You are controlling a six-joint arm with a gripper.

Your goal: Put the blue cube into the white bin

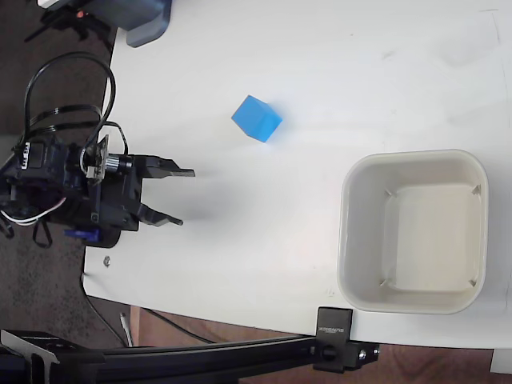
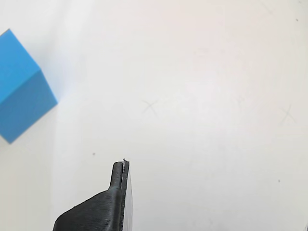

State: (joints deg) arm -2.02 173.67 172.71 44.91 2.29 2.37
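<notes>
White and smooth, the surface (image 1: 320, 96) fills most of the fixed view, marked only by faint scuffs and a few dark specks. Below its near edge we see a strip of brown floor (image 1: 240, 330) and a black rail (image 1: 160, 356) with a black clamp (image 1: 334, 350) gripping the edge; the clamp carries small white lettering that we cannot read. At the top left corner a grey-blue box (image 1: 148, 22) sits partly out of frame.

We find the arm (image 1: 56, 184) at the left edge, black, with looping black cables (image 1: 64, 88) and a white wire. Its end effector (image 1: 180, 196) points right over the surface, its two black fingers (image 1: 172, 170) spread wide apart with nothing between them. In the wrist view we see only one finger (image 2: 108, 202), rising from the bottom edge above bare white surface, with thin pencil-like crosses on it.

We see the cube (image 1: 257, 118), bright blue, resting on the surface right of and farther than the end effector, clearly apart from it. In the wrist view it (image 2: 21, 86) shows at the left edge, partly cut off.

We see the bin (image 1: 356, 240) standing at the right near side, cream-white, with rounded corners, well apart from the cube, its inside holding nothing.
</notes>
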